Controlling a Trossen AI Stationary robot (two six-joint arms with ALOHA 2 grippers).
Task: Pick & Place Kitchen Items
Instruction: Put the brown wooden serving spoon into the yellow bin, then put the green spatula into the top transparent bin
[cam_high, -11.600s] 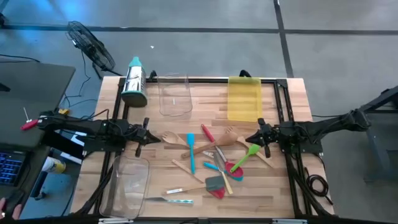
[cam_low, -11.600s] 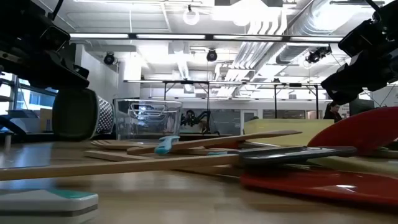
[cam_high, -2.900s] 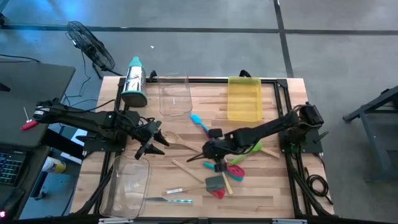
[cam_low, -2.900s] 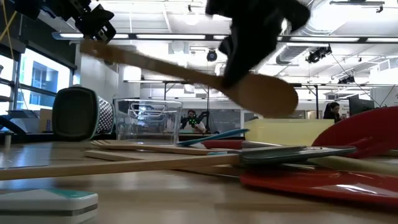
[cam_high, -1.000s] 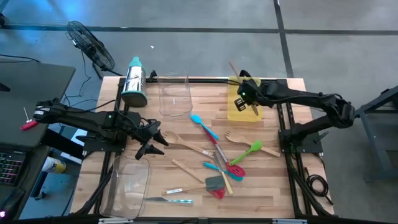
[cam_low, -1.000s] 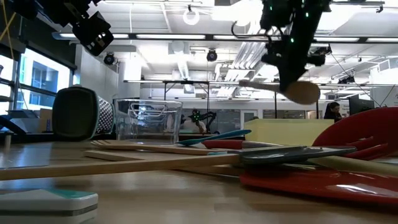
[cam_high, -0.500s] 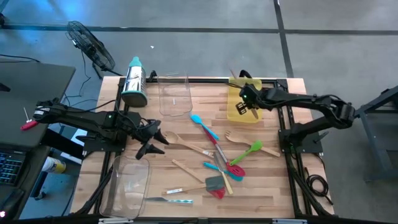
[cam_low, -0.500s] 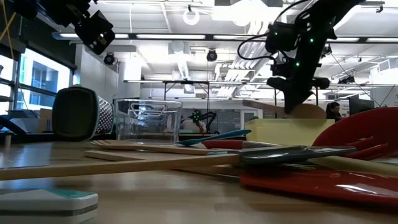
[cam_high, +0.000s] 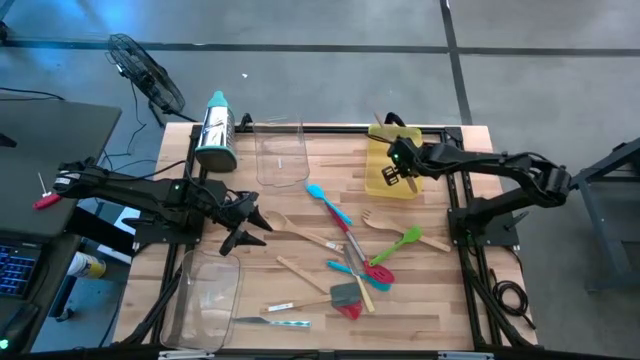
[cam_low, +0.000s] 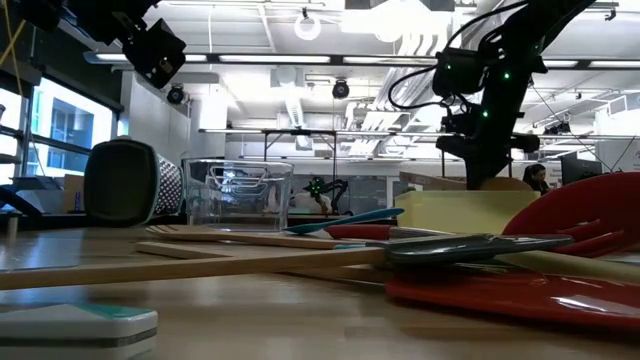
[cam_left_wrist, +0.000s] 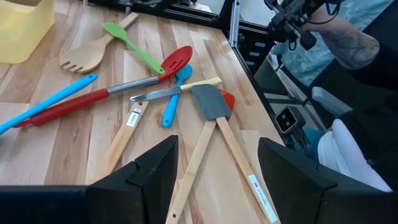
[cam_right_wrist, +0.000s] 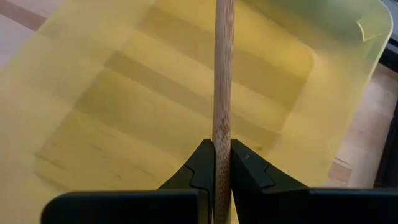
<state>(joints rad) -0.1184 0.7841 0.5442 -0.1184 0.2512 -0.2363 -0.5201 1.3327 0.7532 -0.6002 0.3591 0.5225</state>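
One wooden spoon (cam_right_wrist: 223, 74) clamped in right hand (cam_right_wrist: 222, 163) over yellow bin (cam_high: 393, 190), upper right, for release; left hand (cam_left_wrist: 217, 165) spread open.

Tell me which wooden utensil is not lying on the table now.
The wooden spoon, held upright-ish by the right gripper over the yellow bin; its fingers pinch the handle. The wooden fork and other utensils lie flat on the table.

R arm (cam_low: 490, 90) drops in at 1 o'clock, behind the yellow bin (cam_low: 455, 212); a pale wooden piece (cam_low: 440, 181) shows just above the bin rim. L arm (cam_low: 135, 35) at 11 o'clock, high up. Grater (cam_low: 125, 182) at 9, clear bin (cam_low: 237, 192) beside it. Red spatula (cam_low: 575, 225) at 3, w/ wooden handles (cam_low: 190, 265) lying across the foreground.
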